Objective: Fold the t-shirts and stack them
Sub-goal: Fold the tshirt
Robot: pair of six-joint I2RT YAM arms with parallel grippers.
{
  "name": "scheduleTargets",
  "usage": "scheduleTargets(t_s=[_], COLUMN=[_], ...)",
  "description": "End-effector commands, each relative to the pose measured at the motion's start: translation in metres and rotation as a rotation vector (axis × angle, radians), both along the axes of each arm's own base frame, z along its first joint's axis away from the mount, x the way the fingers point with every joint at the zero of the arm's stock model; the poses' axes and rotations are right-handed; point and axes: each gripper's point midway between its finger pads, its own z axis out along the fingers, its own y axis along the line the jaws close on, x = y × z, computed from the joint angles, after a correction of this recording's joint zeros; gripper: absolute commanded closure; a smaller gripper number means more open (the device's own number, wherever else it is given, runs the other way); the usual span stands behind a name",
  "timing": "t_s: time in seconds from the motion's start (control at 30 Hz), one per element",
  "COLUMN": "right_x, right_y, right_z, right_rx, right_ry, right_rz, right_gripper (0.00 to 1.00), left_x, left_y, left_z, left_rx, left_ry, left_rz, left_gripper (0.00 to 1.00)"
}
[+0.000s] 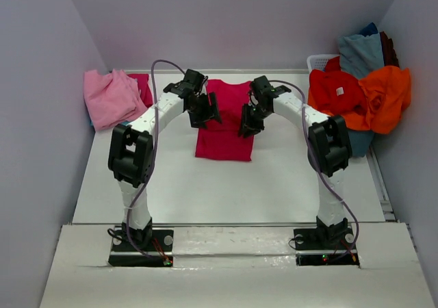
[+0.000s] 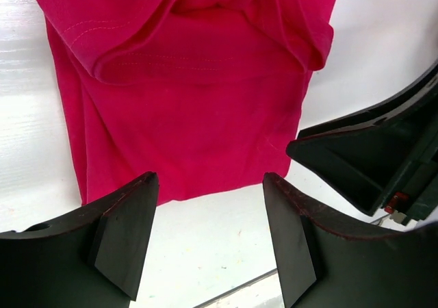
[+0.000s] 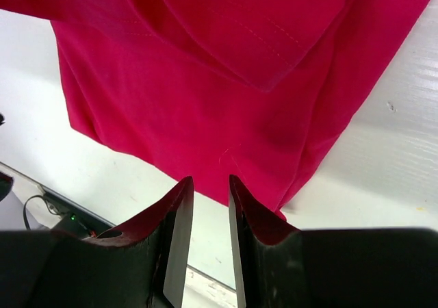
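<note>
A crimson-magenta t-shirt [image 1: 224,126] lies on the white table [image 1: 205,185] at centre back, folded into a long strip with its sleeves turned in. My left gripper [image 1: 204,109] hovers over its left edge, and my right gripper [image 1: 248,122] over its right edge. In the left wrist view the left gripper [image 2: 210,181] is wide open and empty above the shirt's [image 2: 185,103] near hem. In the right wrist view the right gripper [image 3: 210,181] stands a narrow gap apart and empty, just above the shirt's [image 3: 205,96] near edge.
A light pink shirt [image 1: 109,97] lies crumpled at the back left with a crimson one [image 1: 143,86] beside it. A white basket [image 1: 320,61] at the back right is heaped with red [image 1: 335,92], orange [image 1: 387,96] and grey-blue [image 1: 361,53] shirts. Walls close in on three sides.
</note>
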Motion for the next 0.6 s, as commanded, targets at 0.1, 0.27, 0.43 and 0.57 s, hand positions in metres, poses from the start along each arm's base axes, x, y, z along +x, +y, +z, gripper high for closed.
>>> scheduleTargets(t_s=[0.1, 0.27, 0.43, 0.57], right_x=[0.013, 0.024, 0.037, 0.048], right_y=[0.003, 0.004, 0.003, 0.002], right_z=[-0.006, -0.014, -0.015, -0.013], right_rx=[-0.003, -0.028, -0.060, -0.084], right_ry=[-0.039, -0.036, -0.063, -0.080], right_rz=[0.010, 0.011, 0.004, 0.002], right_gripper=[0.68, 0.68, 0.68, 0.68], left_x=[0.003, 0.010, 0.016, 0.019], left_y=[0.010, 0.012, 0.019, 0.022], left_z=[-0.012, -0.019, -0.028, -0.036], left_rx=[0.015, 0.028, 0.036, 0.037], left_ry=[0.027, 0.045, 0.059, 0.073], left_rz=[0.001, -0.002, 0.007, 0.011], left_gripper=[0.27, 0.27, 0.27, 0.27])
